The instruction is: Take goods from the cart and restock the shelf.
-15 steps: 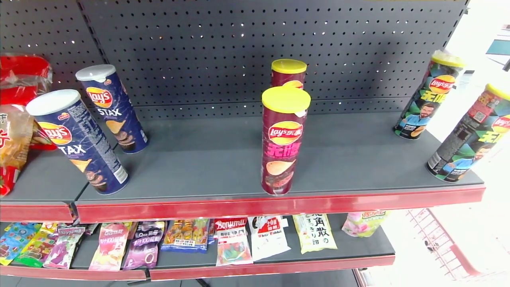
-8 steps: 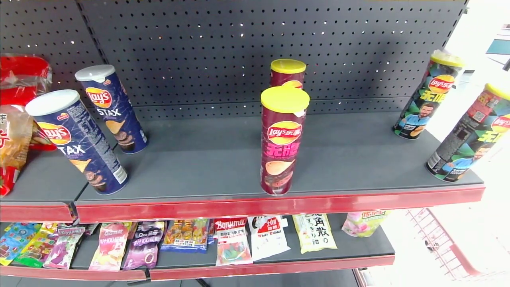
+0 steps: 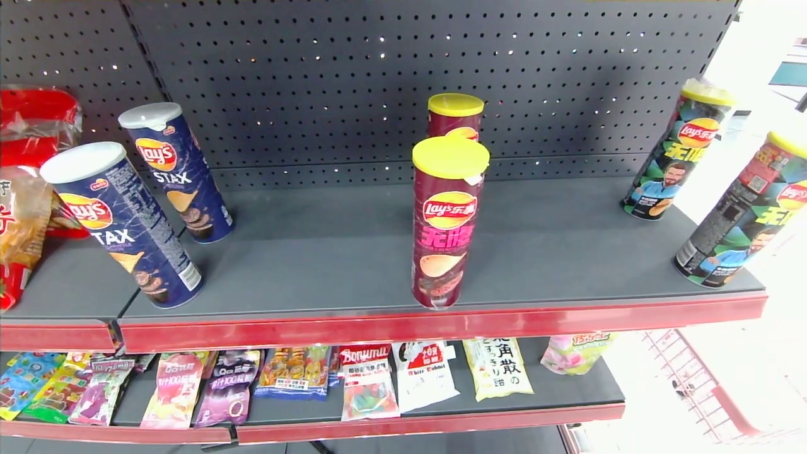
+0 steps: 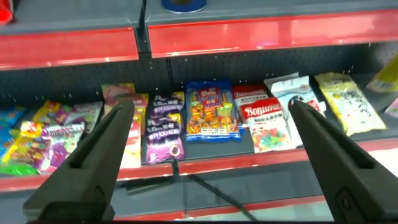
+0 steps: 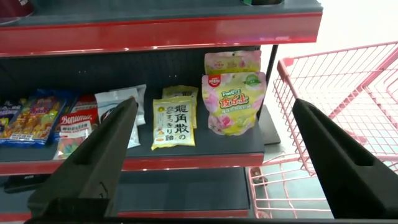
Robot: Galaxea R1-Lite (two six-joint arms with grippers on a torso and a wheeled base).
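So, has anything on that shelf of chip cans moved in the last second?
Nothing has visibly changed. The blue cans, the maroon cans and the green cans stand on the shelf just as before, and the snack bags below lie where they were.

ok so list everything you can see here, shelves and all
blue chip cans: 2, dark blue with white lids, top shelf left
maroon chip cans: 2, maroon with yellow lids, top shelf middle, one behind the other
green chip cans: 2, green and black with yellow lids, top shelf right end
red bags: count unclear, red, top shelf far left
snack packets: many, mixed colours, lower shelf
shelf: 2 levels, dark grey with red front edges
cart: 1, pink-red wire, right of the shelf
left gripper: 1, black, open, facing lower shelf
right gripper: 1, black, open, facing lower shelf
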